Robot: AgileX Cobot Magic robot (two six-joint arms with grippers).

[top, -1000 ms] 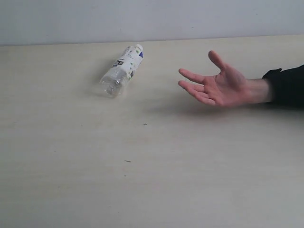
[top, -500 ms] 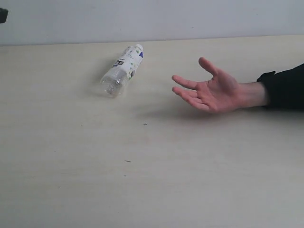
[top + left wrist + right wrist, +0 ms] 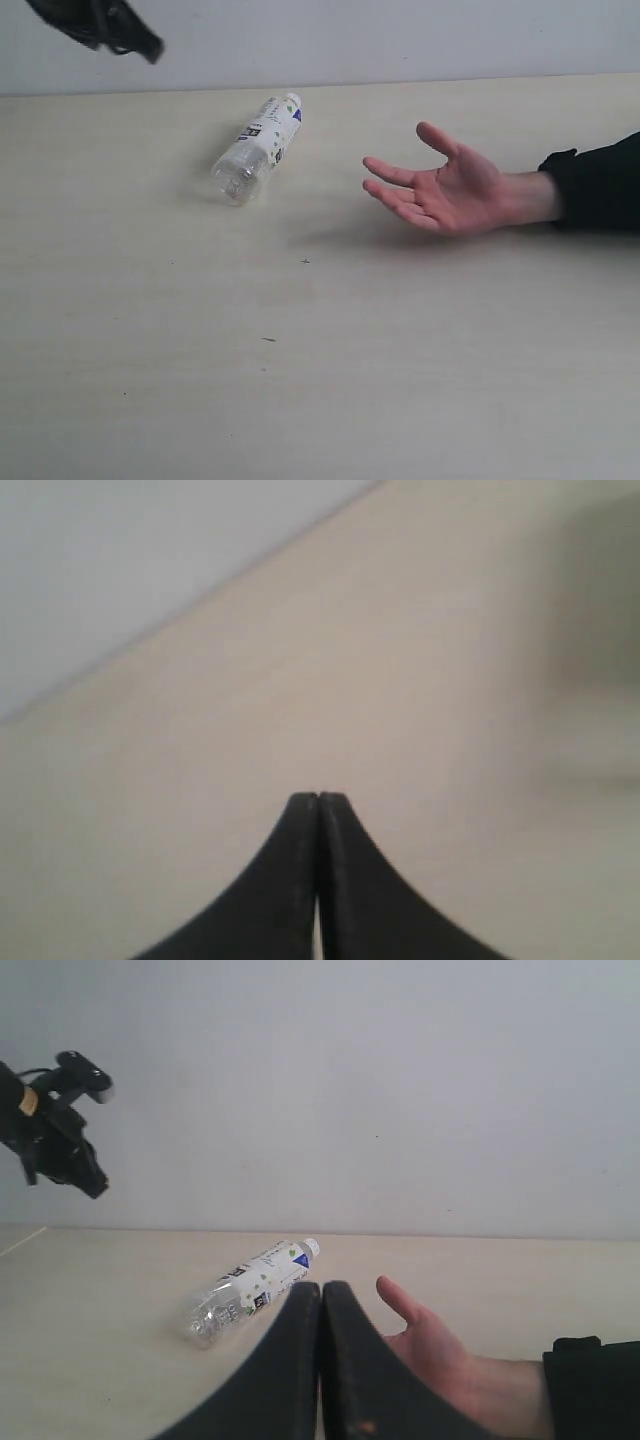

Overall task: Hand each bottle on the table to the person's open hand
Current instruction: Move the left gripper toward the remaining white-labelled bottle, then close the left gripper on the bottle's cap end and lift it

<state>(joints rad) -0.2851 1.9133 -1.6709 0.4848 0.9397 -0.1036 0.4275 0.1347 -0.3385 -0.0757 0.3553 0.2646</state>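
One clear bottle point(image 3: 258, 148) with a white label and green print lies on its side on the table point(image 3: 300, 380), white cap toward the back wall; it also shows as the bottle point(image 3: 250, 1290) in the right wrist view. The person's open hand point(image 3: 445, 185) hovers palm up to its right, on a black-sleeved arm; the hand point(image 3: 430, 1345) sits partly behind my right gripper point(image 3: 321, 1285), which is shut and empty. My left gripper point(image 3: 150, 48) hangs high at the back left, left of the bottle; in its own view the left gripper point(image 3: 318, 796) is shut and empty. No other bottles are in view.
A plain pale wall point(image 3: 400, 35) runs behind the table. The black sleeve point(image 3: 595, 190) rests at the right edge. Tiny dark specks point(image 3: 268, 339) dot the tabletop.
My left arm has come into view at the top left, moving rightward toward the bottle. The hand slid left earlier and now holds still. The bottle has not moved.
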